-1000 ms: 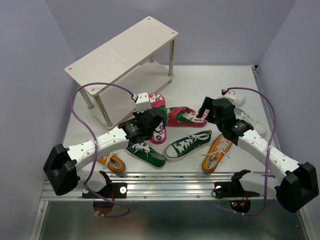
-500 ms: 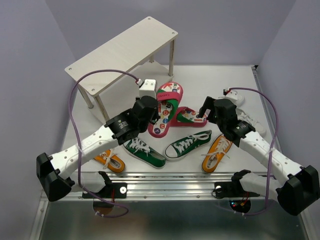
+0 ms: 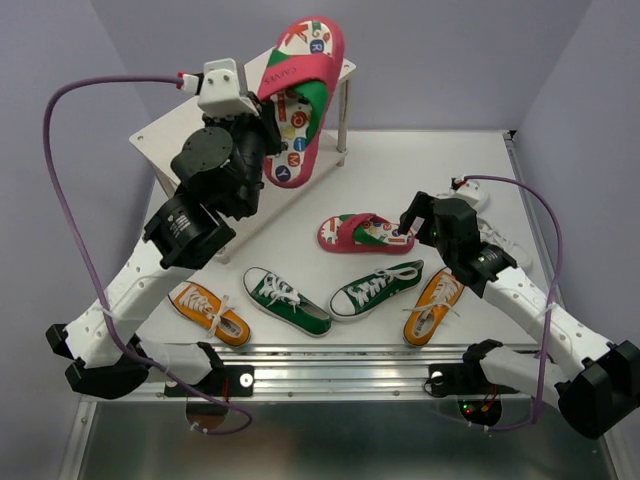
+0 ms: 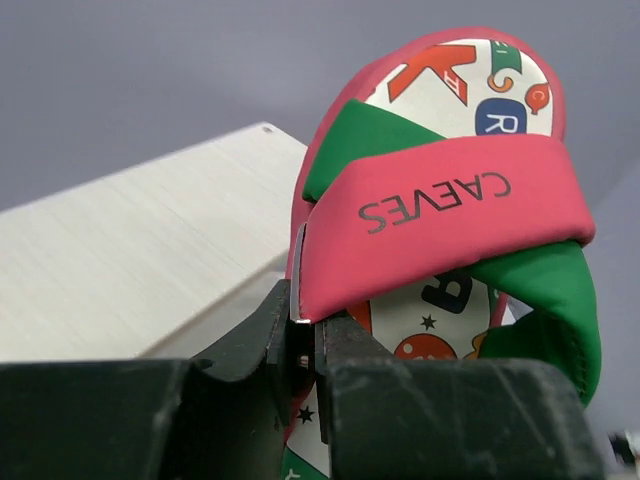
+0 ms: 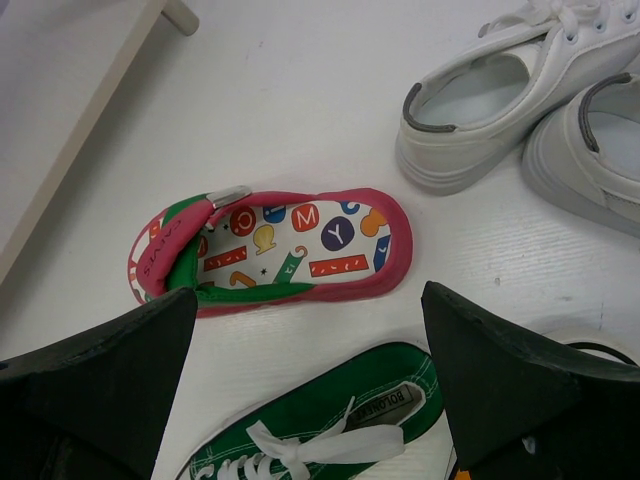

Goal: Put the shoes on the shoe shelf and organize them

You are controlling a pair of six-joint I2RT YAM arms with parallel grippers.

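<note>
The left arm (image 3: 150,268) stands raised high and stretched forward, its left gripper (image 3: 262,112) tipped upward, jaws pinched tight on the strap of a flip-flop (image 3: 308,70). The right arm (image 3: 520,296) lies low and extended, the right gripper (image 3: 404,226) angled downward with jaws spread wide.

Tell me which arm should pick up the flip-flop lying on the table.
Right. The right gripper is open and hovers close to the flip-flop on the table, facing it, while the left gripper is shut on the other flip-flop, held up near the shoe shelf.
</note>
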